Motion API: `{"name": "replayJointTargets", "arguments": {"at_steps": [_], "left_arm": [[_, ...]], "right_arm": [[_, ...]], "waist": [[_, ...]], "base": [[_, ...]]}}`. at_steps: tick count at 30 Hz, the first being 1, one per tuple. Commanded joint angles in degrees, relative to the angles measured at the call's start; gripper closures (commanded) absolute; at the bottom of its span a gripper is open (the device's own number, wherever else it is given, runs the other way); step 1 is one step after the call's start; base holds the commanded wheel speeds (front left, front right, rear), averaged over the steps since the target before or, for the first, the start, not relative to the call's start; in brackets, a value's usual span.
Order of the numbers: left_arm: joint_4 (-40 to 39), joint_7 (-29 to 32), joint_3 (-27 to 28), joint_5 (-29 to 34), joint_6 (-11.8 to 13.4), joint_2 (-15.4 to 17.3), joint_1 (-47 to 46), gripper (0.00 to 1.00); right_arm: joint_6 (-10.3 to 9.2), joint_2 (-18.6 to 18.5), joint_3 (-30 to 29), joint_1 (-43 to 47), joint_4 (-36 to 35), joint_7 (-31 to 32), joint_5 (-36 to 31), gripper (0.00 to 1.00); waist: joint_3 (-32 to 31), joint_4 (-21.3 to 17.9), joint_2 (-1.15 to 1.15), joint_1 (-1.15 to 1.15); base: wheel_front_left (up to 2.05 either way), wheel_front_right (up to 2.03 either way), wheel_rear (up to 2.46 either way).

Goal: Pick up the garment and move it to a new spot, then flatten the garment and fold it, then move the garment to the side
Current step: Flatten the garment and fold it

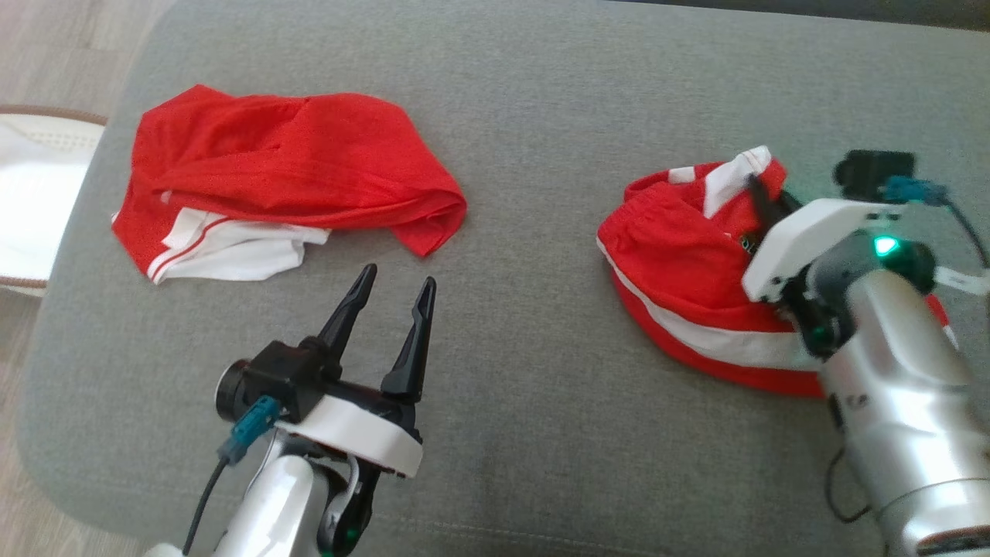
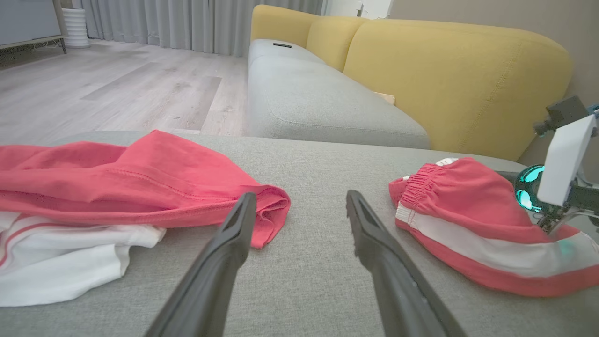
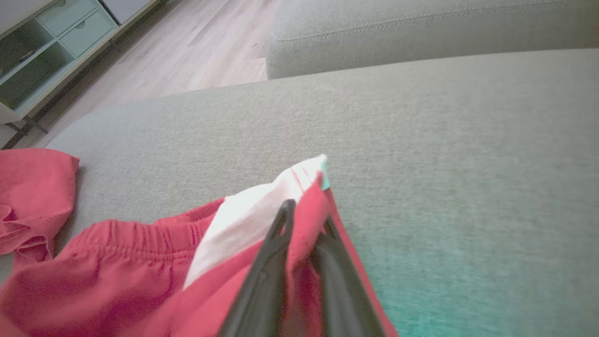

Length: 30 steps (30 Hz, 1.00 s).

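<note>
The garment (image 1: 681,255) is a pair of red shorts with a white stripe and an elastic waist, bunched on the right of the grey cushion (image 1: 541,93). My right gripper (image 1: 758,197) reaches over it from the right, and its fingers are pinched on a red and white fold at the top. In the right wrist view that fold of the garment (image 3: 131,262) sits between the two dark fingers of the right gripper (image 3: 306,217). My left gripper (image 1: 399,277) stands open over bare cushion left of centre, holding nothing. From the left wrist, the garment (image 2: 458,201) lies to the right of the left gripper (image 2: 300,196).
A second red and white piece of clothing (image 1: 286,162) lies crumpled at the cushion's far left, also seen as the piece of clothing (image 2: 140,178). A yellow and grey sofa (image 2: 421,70) stands beyond the cushion. A white round thing (image 1: 31,201) sits off the left edge, above wooden floor (image 2: 117,89).
</note>
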Motion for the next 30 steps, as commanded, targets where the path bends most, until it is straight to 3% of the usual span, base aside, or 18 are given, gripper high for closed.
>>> {"name": "replayJointTargets", "arguments": {"at_steps": [1, 5, 9, 15, 25, 26, 27, 30], "left_arm": [[-1.6, -0.3, 1.5, -0.5, 0.2, 0.1, -2.4, 0.00], [-1.5, -0.3, 1.6, -0.5, 0.4, 0.1, -2.5, 0.00], [-1.6, -0.3, 1.7, -0.4, 0.4, 0.1, -2.6, 0.00], [-1.5, -0.3, 1.6, -0.3, 0.3, 0.1, -2.9, 0.00], [-1.5, -0.3, 2.0, 0.0, 0.2, 0.1, -3.2, 0.00], [-1.4, -0.3, 2.1, 0.0, 0.2, 0.1, -3.1, 0.00], [-1.4, -0.3, 2.2, 0.1, 0.2, 0.1, -3.0, 0.00], [-1.2, -0.3, 2.4, 0.3, 0.1, 0.1, -3.1, 0.00]], "right_arm": [[-0.04, -1.2, 1.4, -3.0, -1.8, -1.5, 1.0, 1.00], [-0.04, -4.2, 1.6, -4.2, -1.7, -3.9, 2.0, 1.00], [-0.04, -7.8, -1.2, -6.0, 0.5, -6.9, -1.4, 1.00], [-0.04, -11.4, -7.8, -8.4, 6.2, -9.7, -10.8, 1.00], [-0.04, -12.6, -23.0, -10.0, 12.2, -9.6, -27.7, 1.00], [-0.04, -12.2, -24.7, -10.0, 12.0, -9.4, -29.3, 0.09], [-0.04, -11.6, -26.3, -10.0, 11.8, -9.2, -30.7, 0.00], [-0.04, -9.8, -29.7, -10.0, 10.1, -9.8, -35.1, 0.00]], "waist": [[-0.1, -0.6, 0.00, 0.00], [-0.4, -1.8, 0.00, 0.00], [-0.6, -3.0, 0.00, 0.00], [-0.5, -4.2, 0.00, 0.00], [0.1, -5.4, 0.00, 0.00], [0.1, -5.7, 0.00, 0.00], [0.1, -6.0, 0.00, 0.00], [-0.1, -7.0, 0.00, 0.00]], "base": [[0.00, 0.00, 0.00], [0.00, 0.00, 0.00], [0.00, 0.00, 0.00], [0.00, 0.00, 0.00], [0.00, 0.00, 0.00], [0.00, 0.00, 0.00], [0.00, 0.00, 0.00], [0.00, 0.00, 0.00]]}}
